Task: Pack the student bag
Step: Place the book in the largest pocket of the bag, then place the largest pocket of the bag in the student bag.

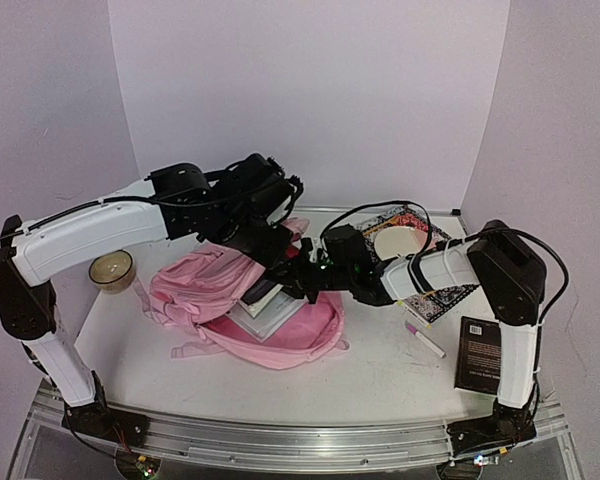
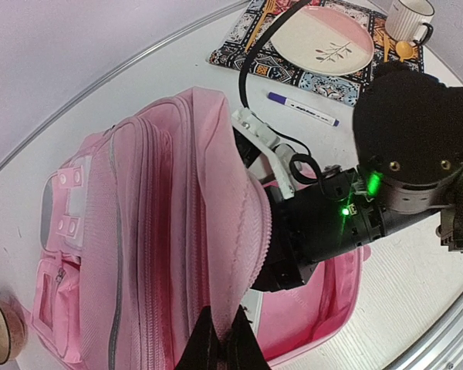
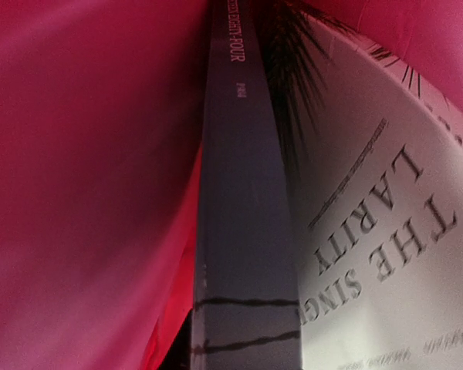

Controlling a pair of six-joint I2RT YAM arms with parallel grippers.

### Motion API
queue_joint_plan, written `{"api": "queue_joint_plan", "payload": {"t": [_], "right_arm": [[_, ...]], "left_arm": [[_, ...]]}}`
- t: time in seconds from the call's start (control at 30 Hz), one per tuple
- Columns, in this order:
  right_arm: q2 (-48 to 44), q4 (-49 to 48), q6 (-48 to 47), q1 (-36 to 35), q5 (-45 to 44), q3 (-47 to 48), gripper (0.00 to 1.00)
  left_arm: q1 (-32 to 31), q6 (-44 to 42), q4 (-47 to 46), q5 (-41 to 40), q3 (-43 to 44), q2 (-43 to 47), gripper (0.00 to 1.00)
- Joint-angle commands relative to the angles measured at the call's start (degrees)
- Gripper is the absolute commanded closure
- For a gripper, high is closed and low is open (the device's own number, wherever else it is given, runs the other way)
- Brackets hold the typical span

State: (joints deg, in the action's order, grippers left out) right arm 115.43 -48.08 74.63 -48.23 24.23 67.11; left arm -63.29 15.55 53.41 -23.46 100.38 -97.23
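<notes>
At centre-left of the white table [image 1: 380,375]: the student bag [image 1: 195,285], a large soft pink fabric backpack with white zipper lines, lying on its side with the main compartment gaping toward the right. Clamped tight on the rim of the upper pink flap, with that fabric lifted clear of the lower half: the left gripper [image 2: 220,343]. Thrust into the opening beneath the raised flap: the right gripper [image 2: 292,262], fingertips buried in fabric, so no telling whether released, clenched or grasping anything. Inside the compartment, from the right wrist view: deep pink lining on the left, a thin dark grey book [image 3: 247,231] seen spine-on, and touching it on the right a white paperback [image 3: 386,231] with grey lettering. To the right of the bag, toward the far right corner: a patterned multicoloured placemat [image 2: 239,42] bearing a round cream-and-pink plate [image 2: 316,42], with a white ribbed mug [image 2: 409,15] at its near end. Between placemat and bag: a white marker with a purple cap [image 2: 301,109]. Near the right arm's base, well apart from the bag: a flat black book [image 1: 478,352]. Just left of the bag: a small tan bowl [image 1: 111,270].
</notes>
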Motion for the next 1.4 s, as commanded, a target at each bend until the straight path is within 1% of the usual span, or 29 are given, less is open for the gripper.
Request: {"api": "queue_joint_plan", "payload": {"t": [0.0, 0.1, 0.2, 0.33, 0.37, 0.43, 0.53, 0.6, 0.67, 0.8, 0.97, 1.0, 1.17, 1.27, 1.37], "right_arm": [[-0.4, 6.0, -6.0, -0.6, -3.0, 6.6, 0.88], [-1.0, 11.5, -8.7, -0.8, -4.1, 8.5, 0.78], [-2.1, 15.3, -10.9, -1.3, -4.9, 9.1, 0.62], [-3.9, 20.0, -12.4, -1.8, -6.3, 8.6, 0.52], [-4.7, 20.5, -12.5, -1.9, -6.6, 8.0, 0.49], [-6.2, 21.4, -12.7, -2.1, -7.1, 6.8, 0.37], [-8.0, 23.9, -14.0, -2.6, -7.9, 6.2, 0.30], [-8.9, 26.0, -15.2, -3.1, -8.1, 6.2, 0.27], [-9.5, 28.2, -16.3, -3.6, -7.9, 6.1, 0.21], [-11.9, 31.8, -18.3, -4.3, -8.9, 3.8, 0.13], [-17.2, 38.0, -22.9, -4.4, -12.2, -0.2, 0.07], [-18.0, 40.4, -24.1, -4.4, -12.7, -0.3, 0.06], [-22.1, 52.2, -30.0, -3.9, -17.5, -0.5, 0.02], [-24.9, 57.5, -32.1, -1.5, -20.9, -2.1, 0.02], [-28.9, 61.7, -32.9, 2.8, -23.4, -5.5, 0.02]], "left_arm": [[-0.5, -1.1, -7.3, -0.6, -0.6, 5.2, 1.00], [-0.5, -0.1, -7.5, -2.8, -2.6, 6.2, 1.00], [-0.5, 0.2, -8.0, -4.0, -4.5, 7.0, 1.00], [-0.5, 0.3, -8.6, -4.6, -6.3, 7.5, 1.00], [-0.5, 0.4, -9.0, -4.8, -6.9, 7.8, 1.00], [-0.4, 0.4, -9.8, -5.3, -8.3, 8.4, 1.00], [0.2, 0.3, -11.0, -5.2, -9.8, 9.4, 1.00], [0.5, 0.2, -11.7, -4.9, -10.8, 10.1, 1.00], [1.2, 0.0, -12.5, -4.7, -11.9, 10.6, 1.00], [3.0, -0.3, -13.7, -4.1, -14.3, 11.4, 1.00], [4.4, -0.6, -15.9, -3.2, -18.6, 12.6, 1.00], [4.5, -0.7, -16.4, -2.9, -19.7, 12.8, 1.00], [4.8, -1.0, -19.6, -1.9, -24.3, 14.1, 1.00], [5.0, -0.8, -21.3, -1.8, -27.2, 14.9, 1.00], [5.0, 0.4, -22.5, -1.3, -30.0, 15.5, 0.92]]}}
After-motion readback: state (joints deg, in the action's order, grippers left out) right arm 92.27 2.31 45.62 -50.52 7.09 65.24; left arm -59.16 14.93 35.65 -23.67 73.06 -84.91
